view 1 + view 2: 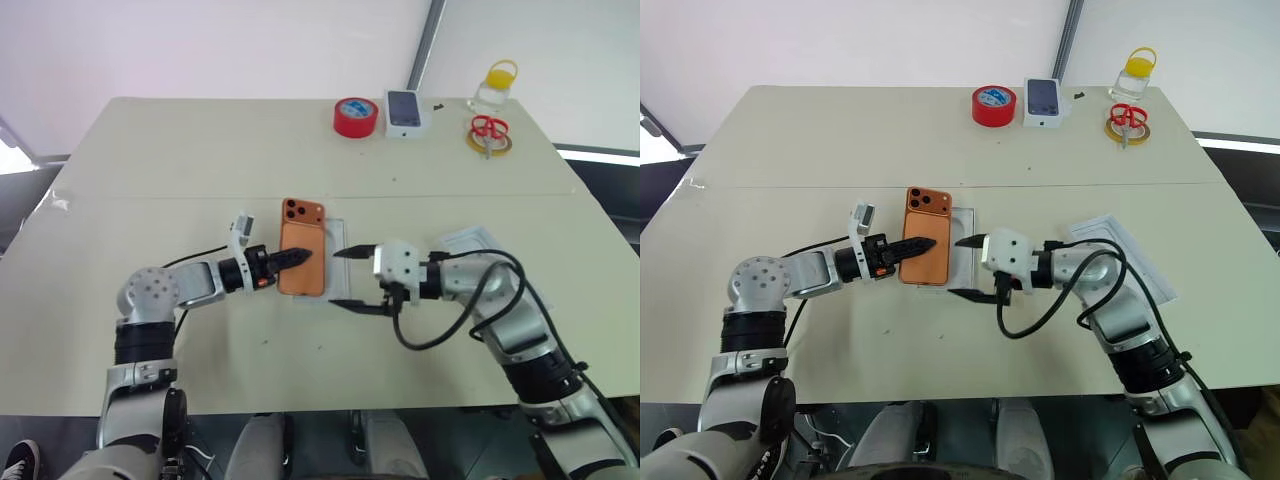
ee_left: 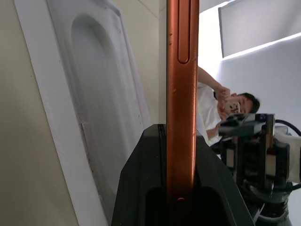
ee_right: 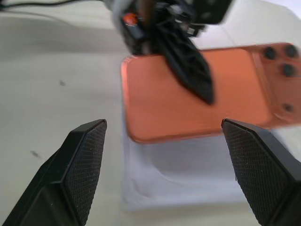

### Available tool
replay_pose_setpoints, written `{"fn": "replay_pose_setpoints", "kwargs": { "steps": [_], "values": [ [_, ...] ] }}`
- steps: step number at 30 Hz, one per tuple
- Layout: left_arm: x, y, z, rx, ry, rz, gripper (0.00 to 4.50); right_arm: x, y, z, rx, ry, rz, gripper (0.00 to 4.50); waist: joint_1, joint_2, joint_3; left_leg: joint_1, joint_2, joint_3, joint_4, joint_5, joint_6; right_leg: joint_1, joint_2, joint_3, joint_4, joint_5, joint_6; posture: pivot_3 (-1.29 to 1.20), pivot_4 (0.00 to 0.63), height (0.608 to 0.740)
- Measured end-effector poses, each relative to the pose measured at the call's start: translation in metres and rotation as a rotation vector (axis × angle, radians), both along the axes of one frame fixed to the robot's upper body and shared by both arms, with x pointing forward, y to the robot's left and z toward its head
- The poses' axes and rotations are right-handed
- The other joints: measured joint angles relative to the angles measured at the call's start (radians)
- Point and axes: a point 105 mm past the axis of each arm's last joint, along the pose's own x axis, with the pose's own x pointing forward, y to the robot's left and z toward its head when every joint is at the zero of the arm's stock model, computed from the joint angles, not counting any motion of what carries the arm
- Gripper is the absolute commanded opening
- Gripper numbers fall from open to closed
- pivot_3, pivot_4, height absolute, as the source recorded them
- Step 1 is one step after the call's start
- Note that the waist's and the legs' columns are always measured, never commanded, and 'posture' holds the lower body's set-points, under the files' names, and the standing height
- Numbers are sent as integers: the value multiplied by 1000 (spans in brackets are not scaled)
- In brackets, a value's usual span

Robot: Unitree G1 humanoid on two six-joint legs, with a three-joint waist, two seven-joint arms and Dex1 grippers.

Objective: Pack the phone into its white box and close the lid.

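The orange phone point(image 1: 302, 240) hangs back-up, its camera lenses at the far end, just above the left part of the white box point(image 1: 337, 262), a shallow white tray with a rounded recess point(image 2: 94, 103). My left gripper point(image 1: 295, 257) is shut on the phone's left long edge, one black finger point(image 3: 188, 70) lying across its back. My right gripper point(image 1: 341, 278) stands wide open just right of the phone, over the box's right side, holding nothing. A white rectangular piece point(image 1: 1130, 255) lies under my right forearm; I cannot tell whether it is the lid.
At the table's far edge stand a red tape roll point(image 1: 356, 117), a small dark-topped white box point(image 1: 405, 113), red-handled scissors on a yellow ring point(image 1: 487, 133) and a yellow-capped bottle point(image 1: 497, 85). A person point(image 2: 221, 108) shows past my right arm.
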Motion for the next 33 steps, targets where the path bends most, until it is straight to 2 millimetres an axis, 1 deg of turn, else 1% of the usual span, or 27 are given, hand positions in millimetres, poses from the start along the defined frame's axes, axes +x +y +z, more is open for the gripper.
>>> {"fn": "replay_pose_setpoints", "kwargs": {
  "steps": [3,5,6,10,12,14,17,21,25,29,33],
  "values": [
    [5,-2,-1,-9,14,-3,0,6,-9,-3,-7,6,-43,4069,-4,0,0,0,0,0,0,0,0,0,0,0,0,1,1,0,150,740],
    [5,-4,-1,-20,25,-18,1040,8,-13,-2,-11,-7,-57,4134,-5,0,0,0,0,0,0,0,0,0,0,0,0,2,3,0,150,740],
    [5,-5,-1,-23,27,-23,1250,8,-14,-2,-10,-11,-58,4134,-5,0,0,0,0,0,0,0,0,0,0,0,0,2,3,0,150,740],
    [5,-12,-3,-12,38,-43,3212,8,-15,-5,-16,-14,-73,4134,-2,0,0,0,0,0,0,0,0,0,0,0,0,2,3,0,150,740],
    [6,-14,4,-10,20,-63,4190,9,-15,-5,-14,-16,-80,4134,-1,0,0,1,0,0,0,0,0,1,0,0,0,2,3,0,150,740],
    [5,-15,6,5,9,-72,4190,9,-15,-6,-16,-20,-84,4134,-2,0,0,3,0,0,0,0,0,3,0,0,0,2,3,0,150,740],
    [3,-14,5,36,34,-75,4190,10,-15,-6,-21,-33,-87,4134,-3,0,0,3,1,0,0,0,0,3,0,0,1,2,3,0,150,740],
    [2,-15,8,123,43,-74,4190,10,-13,-8,-21,-39,-86,4134,-4,0,0,3,1,0,0,0,0,2,0,0,1,2,3,0,150,740],
    [1,-10,8,217,38,-49,4190,10,-11,-10,-17,-37,-83,4134,-4,0,0,4,1,0,-1,0,0,3,0,0,2,2,3,0,150,740],
    [0,-6,9,252,49,-30,4190,10,-10,-13,-23,-29,-78,4134,-4,0,0,5,1,0,-1,0,0,3,0,1,2,2,3,0,150,740],
    [1,-2,16,288,50,-18,4190,9,-8,-15,-28,-30,-71,4134,-5,0,0,5,0,0,-1,0,-1,2,0,1,3,2,3,0,150,740]
  ]
}}
